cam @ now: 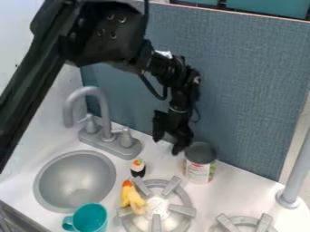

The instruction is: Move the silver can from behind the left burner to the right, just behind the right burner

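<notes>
The black gripper (167,143) hangs above the back of the counter, between the faucet and a can, with its fingers apart and nothing between them. Close to its right finger stands the can (198,171), upright, with a dark grey top and a printed label. A small sushi piece (138,168), black and white with orange on top, is on the counter lower left of the gripper. Nearer the front, a yellow toy (131,196) with an orange-red end lies against the left burner (157,206).
A grey sink (77,179) is at left, with its faucet (103,113) behind. The teal cup (89,219) stands at the front edge of the view. Another burner (245,223) and a grey post (293,176) are at right. A blue-grey panel (242,90) rises behind the counter.
</notes>
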### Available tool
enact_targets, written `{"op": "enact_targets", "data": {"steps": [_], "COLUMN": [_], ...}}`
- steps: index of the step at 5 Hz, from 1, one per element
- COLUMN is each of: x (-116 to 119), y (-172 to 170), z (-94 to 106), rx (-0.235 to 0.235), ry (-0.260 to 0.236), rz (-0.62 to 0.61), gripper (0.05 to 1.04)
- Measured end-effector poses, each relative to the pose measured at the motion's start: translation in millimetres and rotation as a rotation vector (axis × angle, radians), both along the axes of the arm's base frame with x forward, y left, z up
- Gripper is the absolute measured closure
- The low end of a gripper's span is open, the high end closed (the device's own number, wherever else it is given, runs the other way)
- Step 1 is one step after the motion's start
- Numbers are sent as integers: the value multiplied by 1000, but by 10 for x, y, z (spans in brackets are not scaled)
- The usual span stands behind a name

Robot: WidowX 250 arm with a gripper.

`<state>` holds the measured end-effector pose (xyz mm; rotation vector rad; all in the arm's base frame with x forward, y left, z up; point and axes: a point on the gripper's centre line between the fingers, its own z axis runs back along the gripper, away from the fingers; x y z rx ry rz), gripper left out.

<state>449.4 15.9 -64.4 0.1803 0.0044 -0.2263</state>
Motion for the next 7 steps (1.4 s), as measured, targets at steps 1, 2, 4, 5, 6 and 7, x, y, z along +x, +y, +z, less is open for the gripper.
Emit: {"op": "enact_targets", "data": {"steps": [1,2,4,5,6,7], "x": [-99,-109,-267,-445,-624,-865], "y": [-334,-783,-1536,-1354,-1182,-1184], "z": [-139,-170,-174,-11,290,490], "rx": [-20,-81,-191,-116,-55,-118], "ry": [16,-3,6,10,-1,51], "rz": [-92,-216,-339,-200,-129,-156], "gripper": [83,83,83,83,83,83]}}
